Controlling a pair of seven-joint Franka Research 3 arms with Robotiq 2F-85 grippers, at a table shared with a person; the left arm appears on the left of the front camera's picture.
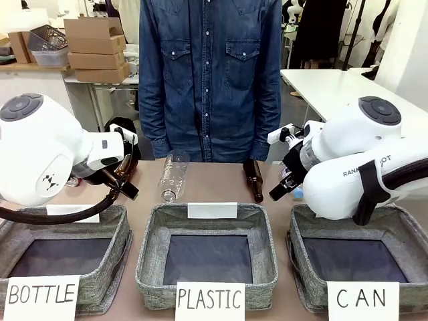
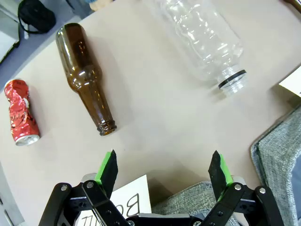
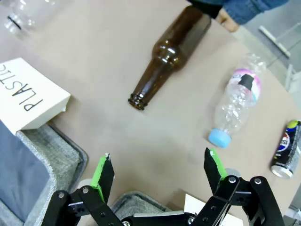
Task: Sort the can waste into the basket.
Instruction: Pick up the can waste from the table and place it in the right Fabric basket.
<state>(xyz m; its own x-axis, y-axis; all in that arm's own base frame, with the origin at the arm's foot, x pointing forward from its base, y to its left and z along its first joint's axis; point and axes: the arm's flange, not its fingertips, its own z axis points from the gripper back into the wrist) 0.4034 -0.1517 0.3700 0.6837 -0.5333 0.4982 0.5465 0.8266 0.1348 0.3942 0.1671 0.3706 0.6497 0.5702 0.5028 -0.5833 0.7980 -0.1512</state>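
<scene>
The dented red can (image 2: 19, 113) lies on the table to the left of my open left gripper (image 2: 164, 172), well apart from its green pads. At the right edge of the right wrist view lies the dark can (image 3: 286, 150) with silver ends, right of my open right gripper (image 3: 160, 174) and clear of it. Nothing sits between either pair of fingers. From the front, the left gripper (image 1: 126, 177) hovers behind the BOTTLE bin and the right gripper (image 1: 284, 184) behind the CAN basket (image 1: 299, 261), whose dark inside looks bare.
A brown bottle (image 2: 87, 77) and a clear bottle (image 2: 202, 37) lie ahead of the left gripper. Another brown bottle (image 3: 169, 56) and a small blue-capped plastic bottle (image 3: 235, 106) lie ahead of the right. The PLASTIC bin (image 1: 207, 261) and BOTTLE bin (image 1: 60, 261) stand to the left of the CAN basket. A person (image 1: 210, 80) stands opposite.
</scene>
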